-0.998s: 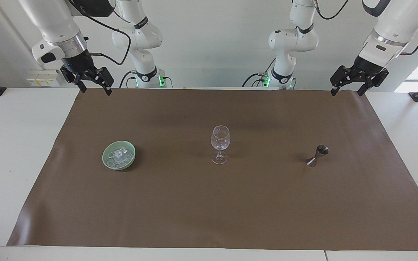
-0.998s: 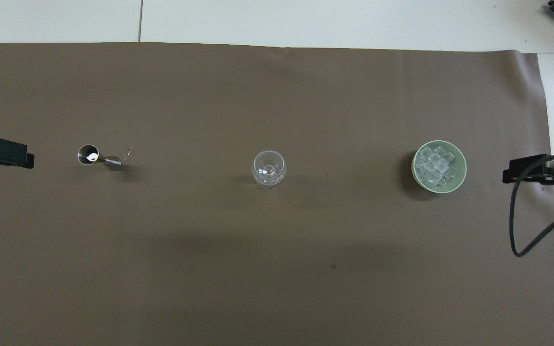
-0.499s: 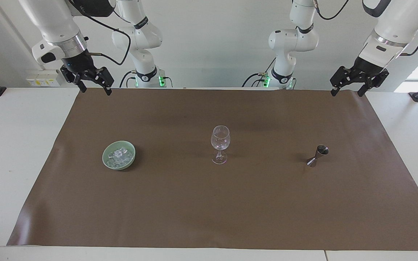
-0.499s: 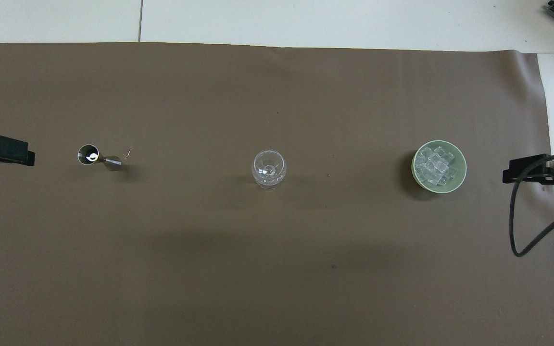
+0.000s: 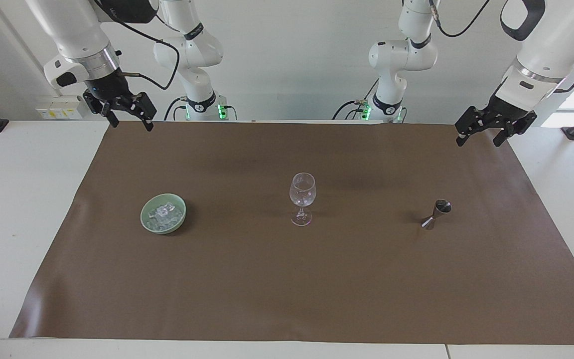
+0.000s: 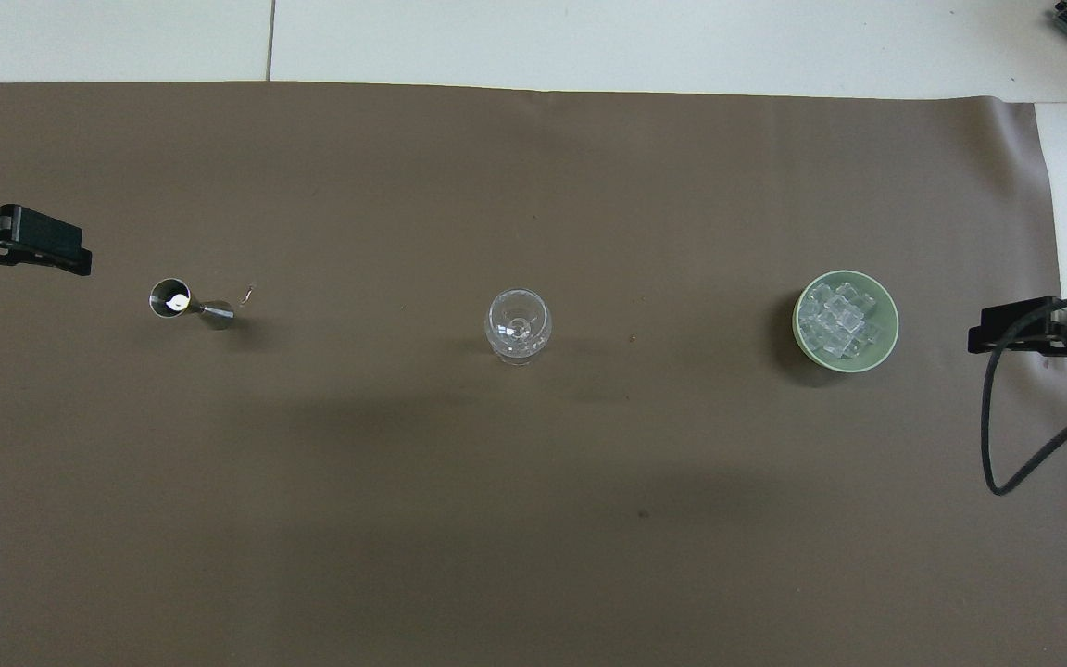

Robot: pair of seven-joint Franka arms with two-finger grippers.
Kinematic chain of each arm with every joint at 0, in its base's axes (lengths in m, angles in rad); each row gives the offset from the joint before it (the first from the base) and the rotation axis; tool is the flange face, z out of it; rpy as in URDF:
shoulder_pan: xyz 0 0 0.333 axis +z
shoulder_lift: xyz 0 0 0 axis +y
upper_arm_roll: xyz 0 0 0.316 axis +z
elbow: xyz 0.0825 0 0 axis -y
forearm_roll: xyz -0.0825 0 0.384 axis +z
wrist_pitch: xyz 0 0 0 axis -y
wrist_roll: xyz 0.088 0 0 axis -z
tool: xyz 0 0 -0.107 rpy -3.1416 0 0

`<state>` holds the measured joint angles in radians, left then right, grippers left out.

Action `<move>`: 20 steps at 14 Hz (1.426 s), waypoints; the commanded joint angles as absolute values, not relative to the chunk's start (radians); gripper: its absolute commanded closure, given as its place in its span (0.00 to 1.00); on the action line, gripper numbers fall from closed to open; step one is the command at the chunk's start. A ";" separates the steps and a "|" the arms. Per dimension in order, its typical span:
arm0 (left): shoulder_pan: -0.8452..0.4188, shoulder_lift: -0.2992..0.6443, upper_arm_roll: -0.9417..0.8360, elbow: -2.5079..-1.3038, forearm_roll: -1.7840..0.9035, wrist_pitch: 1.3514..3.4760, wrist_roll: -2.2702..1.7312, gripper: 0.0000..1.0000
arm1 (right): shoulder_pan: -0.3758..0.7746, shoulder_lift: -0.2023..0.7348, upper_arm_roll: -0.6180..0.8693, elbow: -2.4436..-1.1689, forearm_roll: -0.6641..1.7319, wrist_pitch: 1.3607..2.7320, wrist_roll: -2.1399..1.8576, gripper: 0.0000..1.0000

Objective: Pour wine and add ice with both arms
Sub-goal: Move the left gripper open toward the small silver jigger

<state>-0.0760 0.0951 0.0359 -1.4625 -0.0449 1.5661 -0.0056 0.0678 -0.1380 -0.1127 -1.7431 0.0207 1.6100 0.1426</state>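
White table [image 5: 23, 199] is carrying a brown mat [image 5: 287, 279]. Sitting on the mat, overhead view: glass [image 6: 518, 324] at centre, jigger [image 6: 189, 304] at 9 o'clock, green bowl [image 6: 884, 350] holding ice [image 6: 834, 320] at 3 o'clock.

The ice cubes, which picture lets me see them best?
The overhead view: it looks straight down into the green bowl, so the ice shows as a pile of separate clear cubes. In the facing view the ice is a pale heap partly hidden by the bowl's rim.
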 commanded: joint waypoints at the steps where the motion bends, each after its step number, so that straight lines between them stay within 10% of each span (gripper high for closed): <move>1: -0.086 0.121 0.044 -1.454 -0.052 1.635 -0.015 0.00 | 0.061 -0.152 -0.107 -1.752 0.014 1.600 0.124 0.00; 20: -0.005 0.296 0.066 -1.445 -0.353 1.612 -0.293 0.00 | 0.083 -0.166 -0.104 -1.793 0.012 1.663 0.021 0.00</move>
